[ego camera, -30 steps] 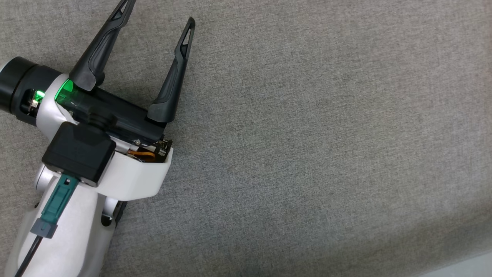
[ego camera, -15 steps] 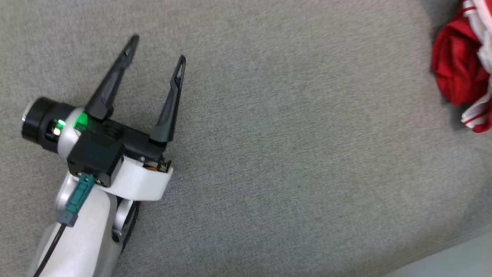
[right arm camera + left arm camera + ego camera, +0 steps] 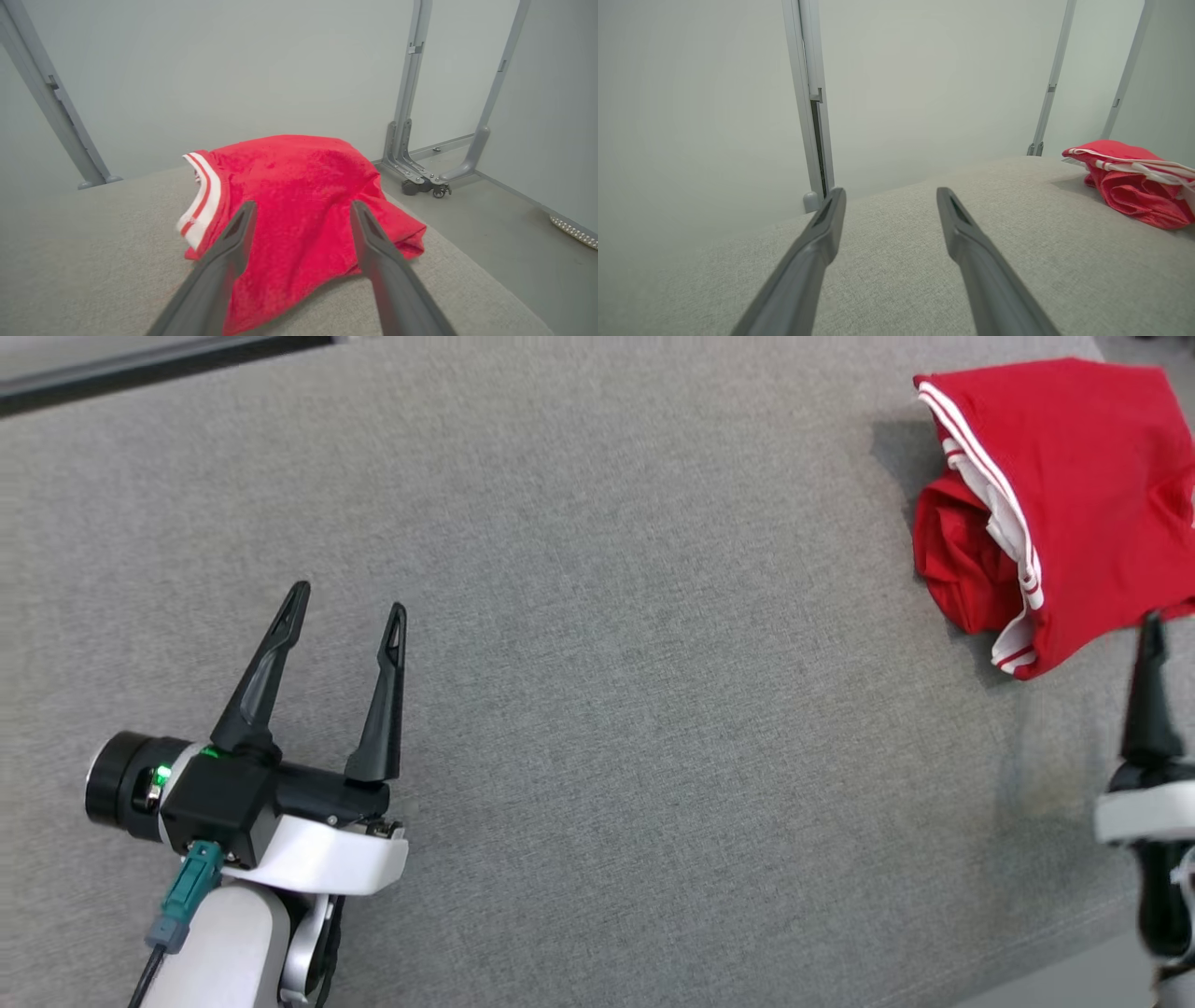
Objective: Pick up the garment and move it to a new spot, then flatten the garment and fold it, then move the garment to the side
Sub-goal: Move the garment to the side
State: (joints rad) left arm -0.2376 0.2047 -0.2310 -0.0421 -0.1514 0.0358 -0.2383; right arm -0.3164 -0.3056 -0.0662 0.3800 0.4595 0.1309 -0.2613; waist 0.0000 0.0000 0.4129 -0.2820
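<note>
I see soft red garment (image 3: pixel 1074 495), white-striped trim, bunched far right, edge cut off | woven grey table (image 3: pixel 653 663) | left gripper (image 3: pixel 349 597) fingers wide, empty | right gripper (image 3: pixel 302 207) fingers wide over garment

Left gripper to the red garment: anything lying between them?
Nothing. In the head view, the stretch from the left gripper to the garment is bare grey cloth surface; the left wrist view agrees.

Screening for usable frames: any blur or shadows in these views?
Head view: mostly sharp; red garment casts a dark shadow leftward. Left wrist view: left end effector soft near the lens. Right wrist view: right end effector and striped hem smeared.
</note>
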